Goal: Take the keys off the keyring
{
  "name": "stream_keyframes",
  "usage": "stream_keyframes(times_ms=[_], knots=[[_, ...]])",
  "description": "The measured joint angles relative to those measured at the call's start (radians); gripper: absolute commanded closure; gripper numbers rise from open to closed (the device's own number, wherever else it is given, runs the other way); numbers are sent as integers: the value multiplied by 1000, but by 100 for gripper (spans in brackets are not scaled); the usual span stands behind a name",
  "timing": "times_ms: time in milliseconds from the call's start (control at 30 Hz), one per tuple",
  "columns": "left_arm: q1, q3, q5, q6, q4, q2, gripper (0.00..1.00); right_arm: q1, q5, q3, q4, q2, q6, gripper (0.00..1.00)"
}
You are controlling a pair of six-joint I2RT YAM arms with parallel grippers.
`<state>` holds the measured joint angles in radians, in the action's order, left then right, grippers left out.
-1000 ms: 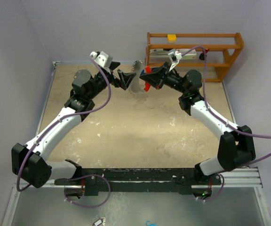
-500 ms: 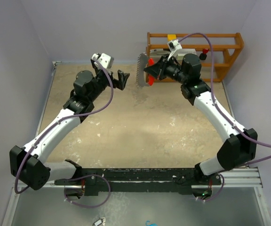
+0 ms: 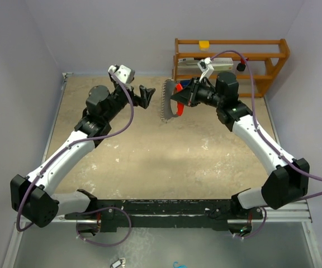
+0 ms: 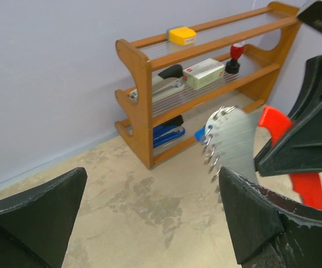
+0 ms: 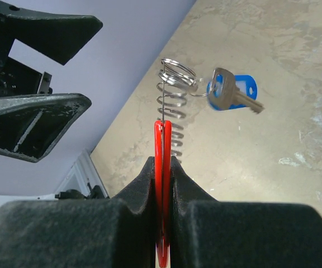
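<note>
A scuffed sandy tabletop (image 3: 150, 159) is lying between pale lilac walls (image 3: 21, 56), a wooden shelf rack (image 3: 231, 58) standing at its far right edge. Above the far middle, the right gripper (image 3: 175, 97) is clamping the keyring (image 5: 173, 84) by its red fob (image 5: 162, 139), a metal-headed key (image 5: 236, 92) dangling. Just left, apart, the left gripper (image 3: 146, 95) is gaping wide, empty. Bare tabletop is spreading nearer.

Keyring (image 3: 165, 104) pinched in right gripper (image 3: 178, 99) above table (image 3: 150, 159), key (image 5: 235, 96) hanging off its far end, left gripper (image 3: 146, 95) apart to its left, shelf rack (image 3: 274, 68) behind at table's far right
</note>
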<state>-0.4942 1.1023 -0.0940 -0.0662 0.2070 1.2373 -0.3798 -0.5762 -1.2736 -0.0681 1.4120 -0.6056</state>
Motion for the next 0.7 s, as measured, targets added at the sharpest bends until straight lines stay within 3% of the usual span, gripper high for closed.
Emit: stream_keyframes(times_ms=[333,500,567,700], knots=[[-13,-5,-123,-104,75,-2,2,0,-78,90,-237,-11,-93,100],[-16,-5,-211,-166,138,6,10,0,-108,90,-334,-11,-121,100],[-18,-5,-277,-206,180,31,18,0,-125,90,-381,-11,-130,100],[-18,-5,-331,-242,200,59,21,0,-153,90,-457,-11,-159,100]])
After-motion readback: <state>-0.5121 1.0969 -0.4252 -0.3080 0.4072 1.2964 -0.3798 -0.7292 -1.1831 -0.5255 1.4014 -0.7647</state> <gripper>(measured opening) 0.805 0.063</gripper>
